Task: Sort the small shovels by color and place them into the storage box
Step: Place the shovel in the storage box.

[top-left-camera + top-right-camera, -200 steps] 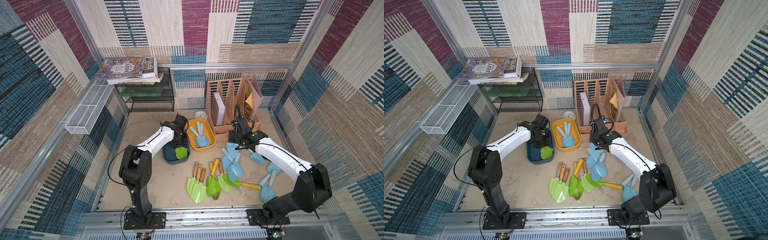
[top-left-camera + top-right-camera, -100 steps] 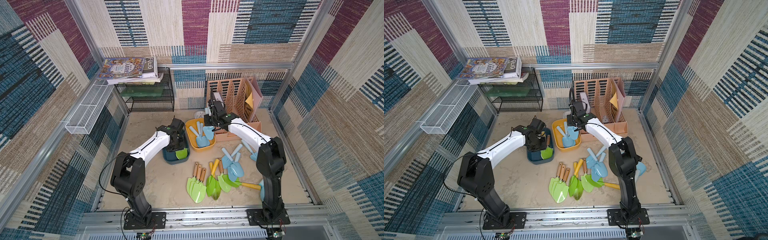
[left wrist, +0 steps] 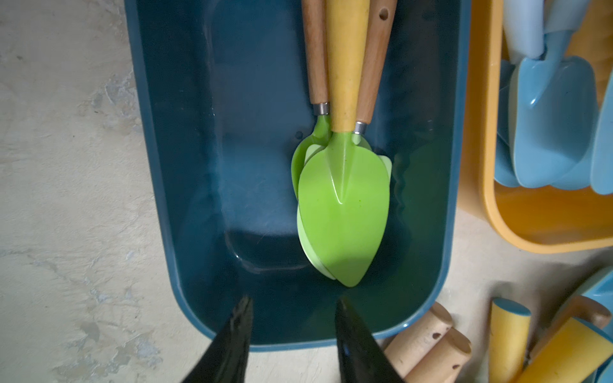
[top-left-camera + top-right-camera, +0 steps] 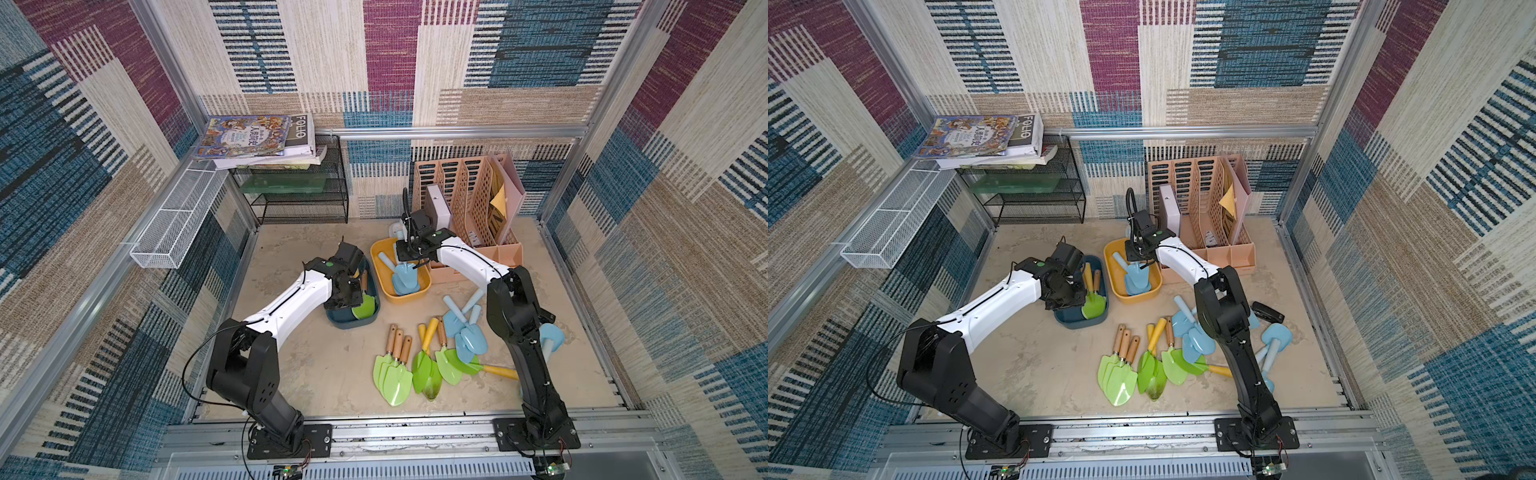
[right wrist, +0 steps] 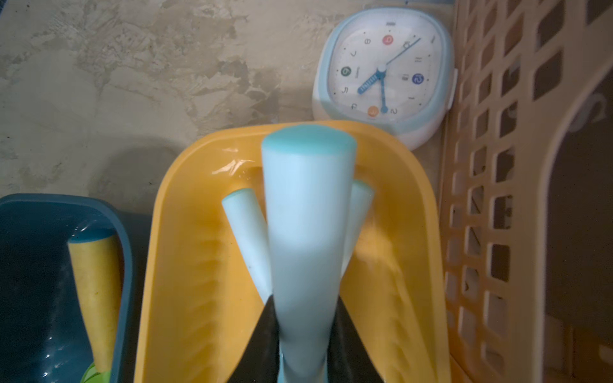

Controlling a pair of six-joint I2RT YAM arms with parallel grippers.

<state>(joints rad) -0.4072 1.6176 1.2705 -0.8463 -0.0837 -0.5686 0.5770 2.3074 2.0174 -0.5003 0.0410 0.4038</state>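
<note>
Change: our right arm has swung off the loose pile and now hangs over the yellow bin [image 4: 376, 266], carrying one pale blue shovel [image 5: 308, 215].
Right fingers [image 5: 355, 351]: pinched narrow on that shovel's handle, above two pale handles already in the bin.
Left fingers [image 3: 229, 348]: parted, holding nothing, over one end of the dark blue bin [image 3: 166, 165].
Green shovels [image 3: 343, 205]: three lie stacked in the dark blue bin, at 8 o'clock of the yellow one.
Loose green shovels [image 4: 395, 374]: on the table [image 4: 311, 374], 6 o'clock of the yellow bin.
Loose blue shovels [image 4: 467, 336]: at 4 o'clock.
Meaning: we judge release comes next; most shovels remain unsorted.
A second earlier: our right fingers were at the loose blue pile; our left arm was already over its bin.
</note>
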